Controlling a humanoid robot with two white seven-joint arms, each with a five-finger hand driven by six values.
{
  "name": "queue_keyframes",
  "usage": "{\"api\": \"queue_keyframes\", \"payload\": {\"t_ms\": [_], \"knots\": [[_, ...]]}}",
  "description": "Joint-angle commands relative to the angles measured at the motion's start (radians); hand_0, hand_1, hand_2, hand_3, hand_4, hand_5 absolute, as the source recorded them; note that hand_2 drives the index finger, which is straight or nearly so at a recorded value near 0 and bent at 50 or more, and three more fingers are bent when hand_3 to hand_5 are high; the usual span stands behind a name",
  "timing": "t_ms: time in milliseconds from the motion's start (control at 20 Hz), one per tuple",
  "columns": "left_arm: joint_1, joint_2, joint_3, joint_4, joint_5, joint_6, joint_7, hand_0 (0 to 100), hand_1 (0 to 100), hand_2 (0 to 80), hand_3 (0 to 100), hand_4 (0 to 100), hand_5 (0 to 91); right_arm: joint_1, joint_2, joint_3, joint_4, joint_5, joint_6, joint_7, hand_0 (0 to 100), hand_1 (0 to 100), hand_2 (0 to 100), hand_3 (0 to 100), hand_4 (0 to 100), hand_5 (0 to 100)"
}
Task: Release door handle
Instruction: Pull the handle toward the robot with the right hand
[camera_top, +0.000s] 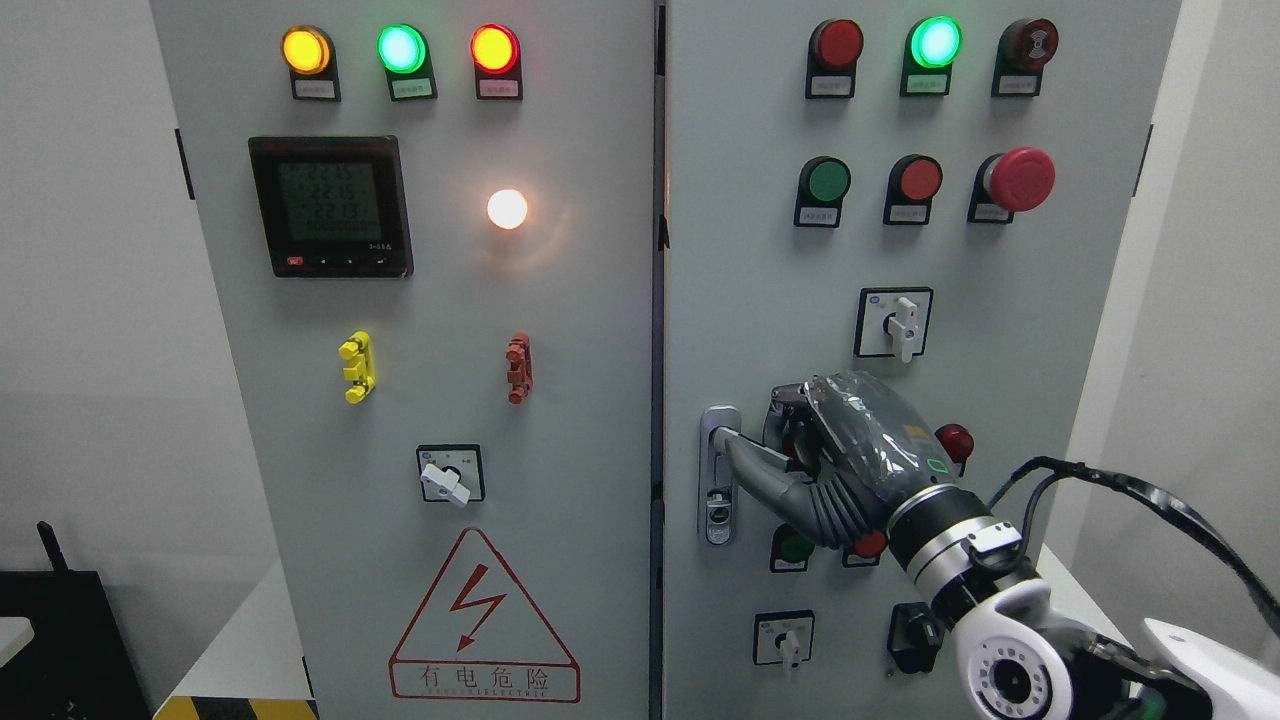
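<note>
On the right-hand door (740, 300) of a pale grey two-door electrical cabinet, the door handle (716, 474) sits low near the inner edge, just beside the dark seam between the two doors. It is a metallic silver fitting: a tall narrow backplate with rounded ends, a lever leaving it near the top and pointing right, and a keyhole cylinder near the bottom of the plate. The right hand (812, 462) comes in from the lower right corner on a white and silver arm with black cables, its back covered in a clear plastic wrap. Its thumb (765, 478) lies stretched out along the lever toward the backplate and looks to be touching it, while the other fingers are curled in a bunch at the lever's outer end; whether they actually grip the lever cannot be told from this angle. Around the hand are small red and green push buttons, partly hidden by it, and a rotary switch (895, 322) sits above. The left door carries a digital meter (331, 206) and a lightning warning triangle (484, 625).
</note>
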Motion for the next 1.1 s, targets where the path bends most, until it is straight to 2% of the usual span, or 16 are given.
{"api": "queue_keyframes", "payload": {"t_ms": [0,200,1051], "knots": [[-0.003,0.0,0.002,0.009,0.0,-0.001,0.0,12,39,0.0,0,0,0.0,-0.005,0.009,0.0,0.004,0.001,0.0,0.0,52,39,69,100,100,100],[-0.003,0.0,0.002,0.009,0.0,-0.001,0.0,12,39,0.0,0,0,0.0,-0.013,0.025,0.0,0.005,0.001,0.0,0.002,52,39,68,100,100,100],[-0.003,0.0,0.002,0.009,0.0,-0.001,0.0,12,39,0.0,0,0,0.0,-0.045,0.052,0.001,0.016,0.003,-0.015,0.003,52,39,67,100,99,100]]}}
